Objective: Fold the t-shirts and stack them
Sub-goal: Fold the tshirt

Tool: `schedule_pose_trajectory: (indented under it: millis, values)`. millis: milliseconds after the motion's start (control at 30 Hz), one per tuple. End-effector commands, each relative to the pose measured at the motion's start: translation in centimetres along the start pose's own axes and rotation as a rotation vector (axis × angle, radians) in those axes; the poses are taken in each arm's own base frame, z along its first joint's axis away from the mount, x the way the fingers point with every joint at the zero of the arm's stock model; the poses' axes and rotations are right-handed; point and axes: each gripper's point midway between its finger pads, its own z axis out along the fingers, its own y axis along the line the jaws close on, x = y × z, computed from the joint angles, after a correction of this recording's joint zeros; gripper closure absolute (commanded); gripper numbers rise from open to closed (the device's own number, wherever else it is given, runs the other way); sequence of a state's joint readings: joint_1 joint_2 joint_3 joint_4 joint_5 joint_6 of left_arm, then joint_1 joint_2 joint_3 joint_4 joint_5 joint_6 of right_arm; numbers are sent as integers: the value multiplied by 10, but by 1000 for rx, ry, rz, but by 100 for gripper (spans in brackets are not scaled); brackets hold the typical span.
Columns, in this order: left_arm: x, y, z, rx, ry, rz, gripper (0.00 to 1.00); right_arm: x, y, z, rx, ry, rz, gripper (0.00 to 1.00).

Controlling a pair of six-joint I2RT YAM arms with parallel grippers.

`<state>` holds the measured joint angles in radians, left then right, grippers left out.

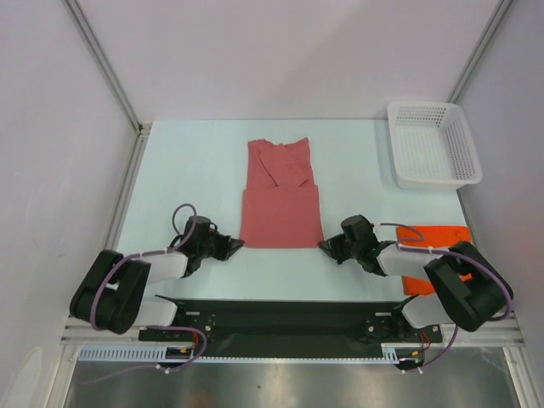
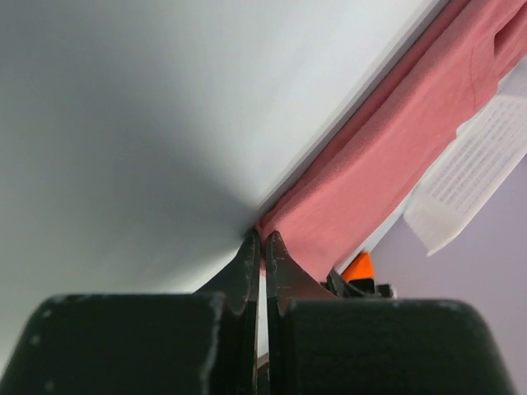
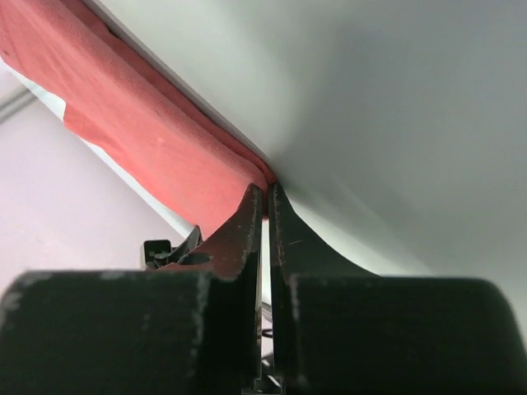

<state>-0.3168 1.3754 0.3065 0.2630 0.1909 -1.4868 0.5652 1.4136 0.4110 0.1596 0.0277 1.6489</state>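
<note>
Left wrist view puts the left gripper (image 2: 262, 240) right at the near left corner of the pink-red t-shirt (image 2: 387, 156), jaws pressed together with only a sliver between them, and the cloth corner seems caught in the tips. It is the same on the other side: the right gripper (image 3: 265, 191) is closed at the near right corner, the hem meeting its tips, so both look to be pinching the shirt and nothing else. From where I stand the step in hand looks like the next fold, carrying the near edge away from the arms over the rest of the shirt. To do it well, I would lift both corners together and level, keep the hem taut between the two tips, and lay it down square so the layers line up without a skewed edge or trapped wrinkle; a thin pinch like this could slip if one side pulls ahead. Beyond the tips the shirt runs away as a narrow strip, its sides already turned in. Out past the right gripper's outer side lies the orange t-shirt (image 1: 433, 235), flat and partly under that arm. Farther off on that side sits a white basket (image 1: 432, 144). All rests on a pale table (image 1: 195, 161) with plain light walls around.
</note>
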Motion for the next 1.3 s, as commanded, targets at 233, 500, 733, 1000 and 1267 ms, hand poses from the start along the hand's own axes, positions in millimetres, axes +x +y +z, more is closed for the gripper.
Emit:
schedule_pose_trajectory:
  millis: [233,500,733,1000,1267]
  values:
    - [45,80,-47,-185,51,-35,100,15,-94,-53,211,-44,-149,100]
    - [61,76,-79,-142,78,-2,100,31,-96,-82,165,-24,-180,100]
    - [61,40,-86,-95,64,146,100,22,-52,-84,97,-59,-287,100]
    - [-1,-82,-69,-14,-96,347,100,-25,55,-59,-36,-65,-456,100]
    - [-31,-163,-12,10,-55,420,100,-63,156,-1,-91,-6,-577,100]
